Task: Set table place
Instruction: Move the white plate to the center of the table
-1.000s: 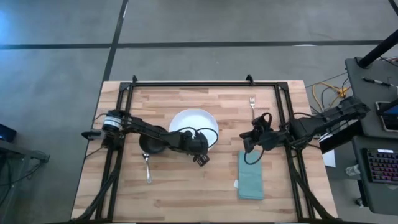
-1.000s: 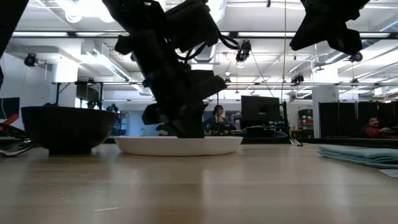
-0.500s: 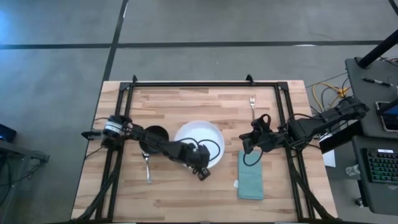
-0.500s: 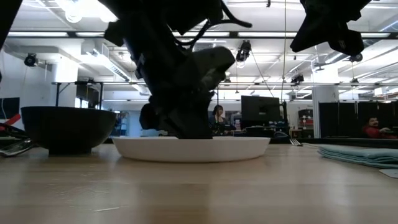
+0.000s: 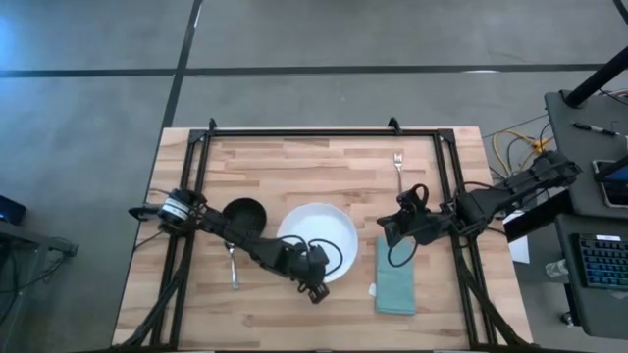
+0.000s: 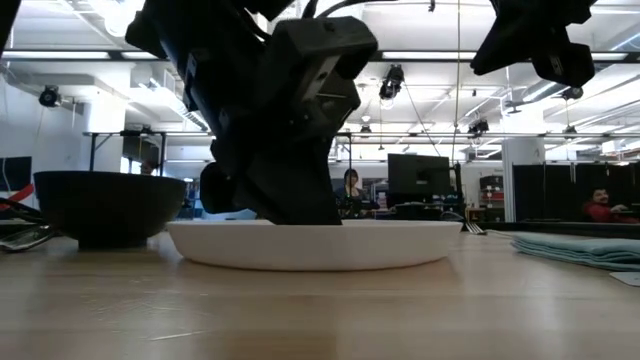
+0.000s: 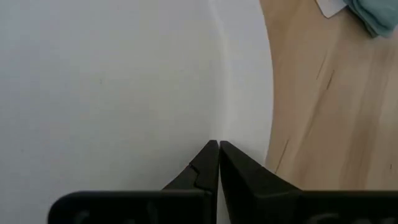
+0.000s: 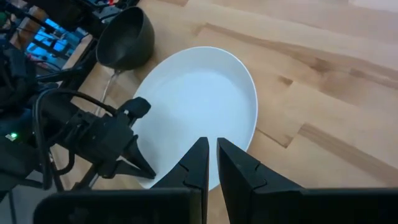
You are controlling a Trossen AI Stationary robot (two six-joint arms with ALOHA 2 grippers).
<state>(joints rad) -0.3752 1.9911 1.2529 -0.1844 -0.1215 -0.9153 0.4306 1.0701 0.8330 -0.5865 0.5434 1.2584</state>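
Note:
The round white plate lies flat on the wooden table, at mid-table. My left gripper is shut, with its tips on the plate's near side. The black bowl stands left of the plate, and the spoon lies just in front of the bowl. The fork lies at the far right. The teal napkin lies right of the plate. My right gripper hovers shut above the napkin's far end and holds nothing. My left gripper presses its shut fingertips down on the plate's inner surface, just inside the rim on the plate's near side. The fingers slant down from the table's far left. The plate rests flat on the table.
A black metal frame runs along the table's far edge and down both sides. Bare wood lies in front of the plate and between the plate and the napkin. A small white tag sits at the napkin's left edge.
My left gripper has gone toward the table's near edge, staying shut. The plate has slid along the table with it, away from the bowl and closer to the napkin, and has stayed flat.

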